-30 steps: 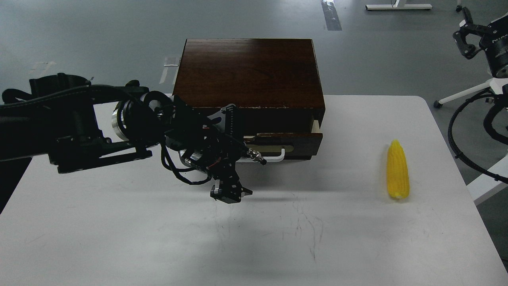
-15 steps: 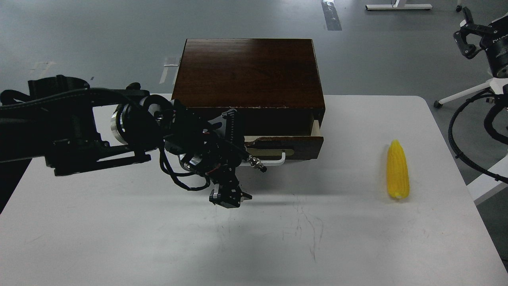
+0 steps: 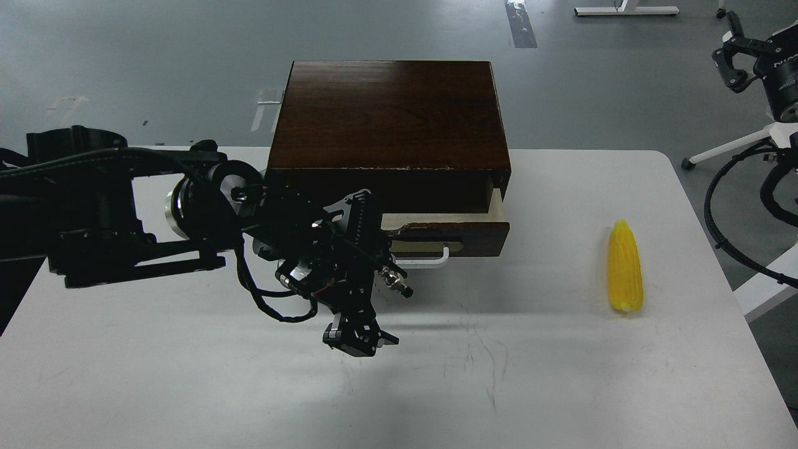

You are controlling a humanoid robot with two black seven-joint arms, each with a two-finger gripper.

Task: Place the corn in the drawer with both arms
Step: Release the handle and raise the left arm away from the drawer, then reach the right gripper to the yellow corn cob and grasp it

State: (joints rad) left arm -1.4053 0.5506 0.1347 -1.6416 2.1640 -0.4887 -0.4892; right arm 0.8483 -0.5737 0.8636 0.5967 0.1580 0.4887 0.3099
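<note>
White counter (image 3: 187, 374) carries a wooden box whose drawer (image 3: 464, 234) stands part open, likely to receive the corn (image 3: 624, 275) lying far right of the left fingers (image 3: 358, 337), which are open and empty; the right fingers (image 3: 732, 53) hang released.

One corn cob (image 3: 624, 267); one wooden box (image 3: 388, 115) with one drawer (image 3: 446, 229) bearing one white handle (image 3: 430, 259); one white table (image 3: 561, 374); two black arms, left (image 3: 118, 209) and right (image 3: 776, 68).
</note>
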